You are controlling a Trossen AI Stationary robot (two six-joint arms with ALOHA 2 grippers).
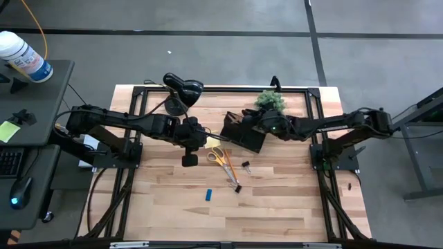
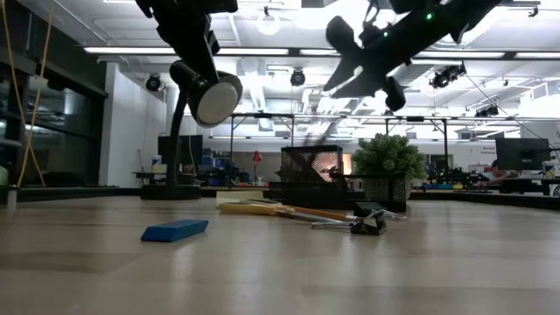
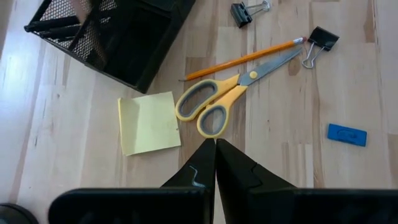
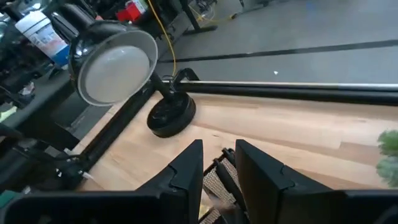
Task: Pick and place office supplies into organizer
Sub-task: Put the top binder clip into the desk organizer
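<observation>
Open room: bare wood across the table's (image 1: 277, 214) near half, only a blue block (image 1: 208, 195), a black binder clip and the ends of the scissors and pencil there.
Organizer (image 1: 243, 133): far centre, beside plant (image 1: 270, 101).
Right gripper (image 4: 217, 163): over organizer, fingers parted, empty.
Left gripper (image 3: 215, 149): pinched shut, empty, above scissors (image 3: 214, 106) and sticky pad (image 3: 148, 122).

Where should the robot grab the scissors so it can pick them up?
Probably from straight above, at the neck of the scissors where handles meet blades. They lie flat and closed on the table, narrowest there. The pencil lies close alongside, so pinching needs care.
</observation>
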